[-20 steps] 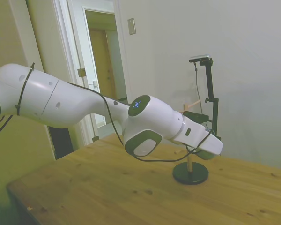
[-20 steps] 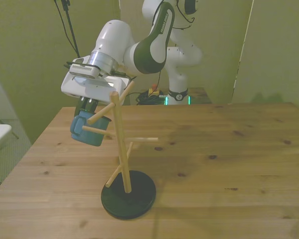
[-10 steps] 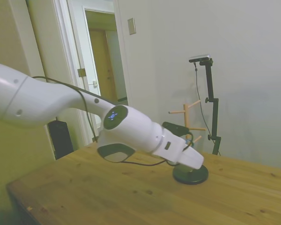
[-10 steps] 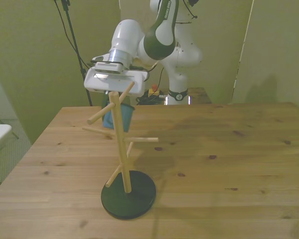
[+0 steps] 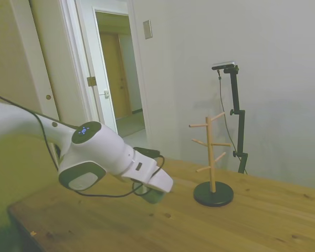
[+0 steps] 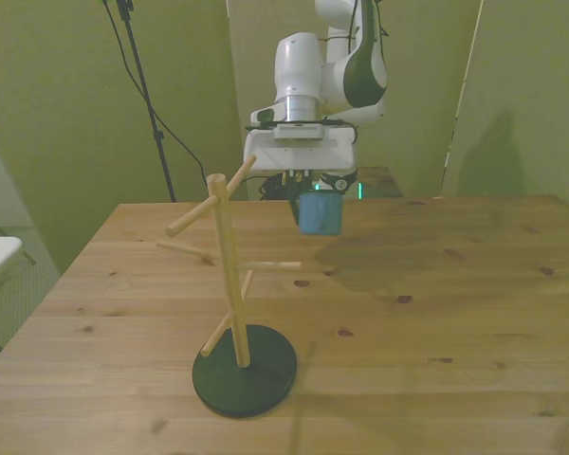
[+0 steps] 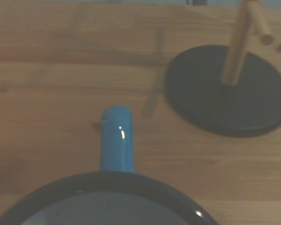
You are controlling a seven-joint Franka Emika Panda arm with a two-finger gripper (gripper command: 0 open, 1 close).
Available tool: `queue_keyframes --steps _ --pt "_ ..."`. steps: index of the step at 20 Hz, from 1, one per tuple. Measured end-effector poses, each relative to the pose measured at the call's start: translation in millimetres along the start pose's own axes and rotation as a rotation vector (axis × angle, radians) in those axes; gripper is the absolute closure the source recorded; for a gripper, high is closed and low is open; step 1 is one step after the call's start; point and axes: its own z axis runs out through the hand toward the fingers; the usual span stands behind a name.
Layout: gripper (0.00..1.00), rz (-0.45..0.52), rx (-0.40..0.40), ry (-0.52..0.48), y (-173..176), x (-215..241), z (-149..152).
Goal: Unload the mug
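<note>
The light blue mug [image 6: 320, 214] hangs tilted under my gripper [image 6: 317, 194], which is shut on its rim. It is over the far part of the table, to the front view's right of the wooden mug tree [image 6: 229, 275]. In the side view the mug [image 5: 153, 196] sits low over the wood beneath the gripper [image 5: 149, 189], well clear of the mug tree [image 5: 212, 156]. I cannot tell whether the mug touches the table. The wrist view shows the mug's dark rim and its blue handle [image 7: 116, 139], with the tree's black base [image 7: 229, 93] beyond.
The mug tree's pegs are all bare, and its round black base [image 6: 244, 371] stands near the table's front edge. The wooden table [image 6: 436, 322] stretches wide to the front view's right. An open doorway [image 5: 118, 79] shows behind in the side view.
The gripper has carried the mug off the tree's peg, moving to the front view's right and toward the table's far side, and lower.
</note>
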Motion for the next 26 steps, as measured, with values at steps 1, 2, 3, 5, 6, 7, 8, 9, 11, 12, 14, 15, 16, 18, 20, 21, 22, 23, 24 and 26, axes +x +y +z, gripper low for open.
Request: queue_keyframes --steps 1,2,3,5,6,7,8,9,11,12,14,15,16,18,20,21,22,23,24,26 --pt "1.0 -0.017 -0.014 -0.03 -8 -6 -5" --pt "1.0 -0.028 -0.032 -0.054 -16 -11 -10" --pt "1.0 -0.035 -0.05 -0.079 -21 -15 -13" --pt "1.0 -0.041 -0.077 -0.121 -25 -19 -15" --pt "1.0 -0.043 -0.089 -0.139 -26 -20 -13" --pt "1.0 -0.043 -0.104 -0.158 -25 -20 -10" --pt "1.0 -0.043 -0.118 -0.175 -23 -19 -5" --pt "1.0 -0.041 -0.131 -0.189 -23 -18 0" --pt "1.0 -0.034 -0.16 -0.215 -22 -14 15" --pt "1.0 -0.029 -0.172 -0.226 -23 -12 23" --pt "1.0 -0.021 -0.195 -0.245 -26 -6 39" --pt "1.0 -0.017 -0.202 -0.254 -27 -4 47" --pt "1.0 -0.013 -0.208 -0.262 -29 -2 54" --pt "1.0 -0.01 -0.225 -0.28 -31 1 66" --pt "1.0 -0.006 -0.235 -0.297 -33 4 74" --pt "1.0 -0.004 -0.24 -0.306 -32 6 77" --pt "1.0 -0.003 -0.247 -0.313 -32 7 80" --pt "1.0 -0.001 -0.252 -0.322 -32 9 82" --pt "1.0 0.0 -0.257 -0.33 -32 10 85" --pt "1.0 0.002 -0.261 -0.337 -34 13 89"
